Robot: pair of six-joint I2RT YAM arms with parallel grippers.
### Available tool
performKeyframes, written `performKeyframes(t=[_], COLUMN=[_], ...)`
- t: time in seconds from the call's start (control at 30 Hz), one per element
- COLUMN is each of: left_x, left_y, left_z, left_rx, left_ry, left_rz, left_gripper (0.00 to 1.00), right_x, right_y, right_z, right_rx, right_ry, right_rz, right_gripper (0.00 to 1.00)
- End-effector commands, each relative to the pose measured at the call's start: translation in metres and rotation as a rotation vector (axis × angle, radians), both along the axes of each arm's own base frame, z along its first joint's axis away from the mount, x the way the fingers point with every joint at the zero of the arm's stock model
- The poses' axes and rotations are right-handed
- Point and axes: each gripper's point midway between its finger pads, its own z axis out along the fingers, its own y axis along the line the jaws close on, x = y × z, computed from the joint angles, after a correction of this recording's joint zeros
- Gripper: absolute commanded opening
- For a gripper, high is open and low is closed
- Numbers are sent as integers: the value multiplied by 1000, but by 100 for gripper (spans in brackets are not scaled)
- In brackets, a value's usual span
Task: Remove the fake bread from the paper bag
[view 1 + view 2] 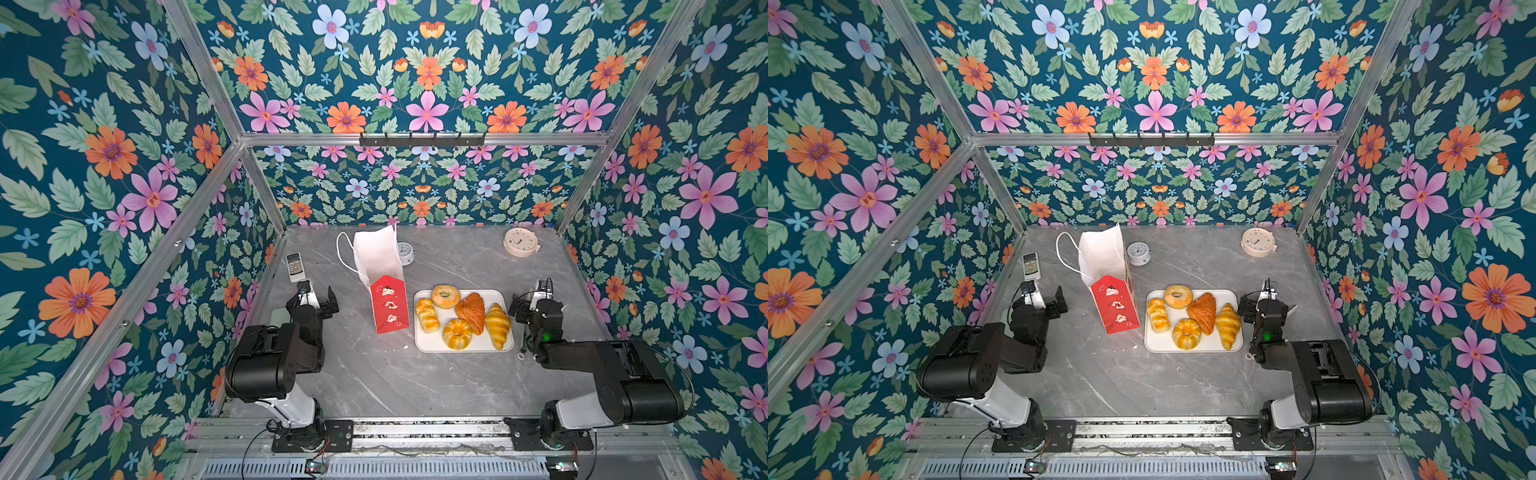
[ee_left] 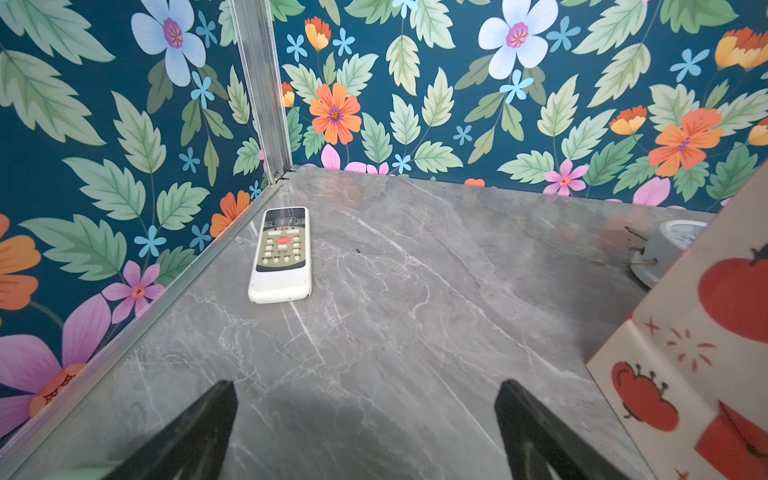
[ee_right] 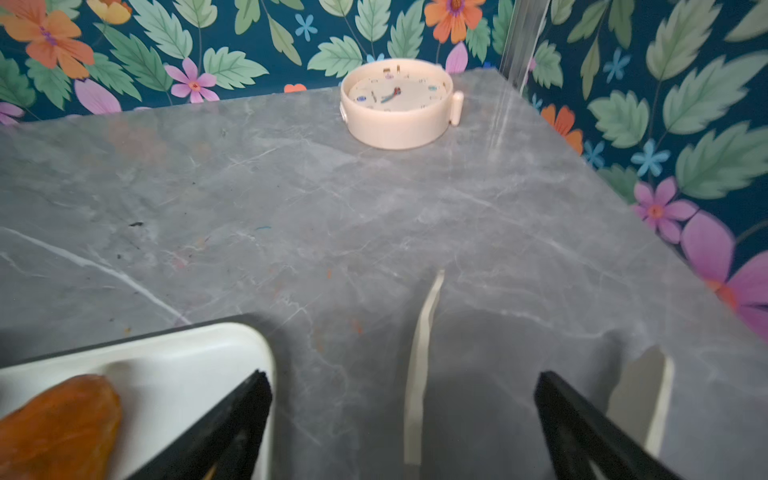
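Inspector: Grippers, nearest first. The left gripper (image 2: pixel 365 384) has its jaws spread wide over bare surface (image 1: pixel 395 382) and holds nothing. The right gripper (image 3: pixel 403 374) is equally wide and empty, just beside a corner of the tray (image 1: pixel 424 347).

Clerk: And the fake bread (image 1: pixel 1202 311)?

Inspector: All five pieces lie on the tray. Twist loaf (image 1: pixel 428 316), fluted bun (image 1: pixel 457 333) and croissant (image 1: pixel 498 325) are nearer; triangular pastry (image 1: pixel 471 311) and bagel (image 1: pixel 445 296) are behind.

Clerk: Handling?

Inspector: Judged light, with a glossy skin that may slip. Pinch each across its narrow width: the loaf's waist, the croissant's middle, the bagel's ring wall.

Clerk: The paper bag (image 1: pixel 388 305)?

Inspector: It stands just beside the tray, on the left arm's side. Only the upper part of its inside is visible. The thin paper is judged easily tipped or creased; steady it by the upper rim or the cord handle (image 1: pixel 343 257).

Clerk: Surroundings?

Inspector: The surface is grey, marbled, flat and smooth. Further back are a remote (image 1: pixel 295 266) by the left wall, a small dial (image 1: pixel 1138 253) behind the bag, and a cream clock (image 1: pixel 520 242) in the far right corner. Floral walls (image 1: pixel 104 166) close in on three sides.
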Motion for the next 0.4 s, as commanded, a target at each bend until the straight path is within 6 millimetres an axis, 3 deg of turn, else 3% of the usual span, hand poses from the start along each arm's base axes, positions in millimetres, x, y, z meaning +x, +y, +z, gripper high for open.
performKeyframes(t=[0.0, 0.37], left_x=[2, 3], left_y=[0, -1], left_z=[7, 6], left_rx=[7, 14], left_ry=[-28, -19], left_rz=[2, 1], left_gripper=[100, 100], right_x=[6, 5], right_y=[-4, -4], right_z=[17, 16], right_rx=[-11, -7], right_ry=[-75, -63], right_rz=[-23, -23], right_gripper=[99, 99])
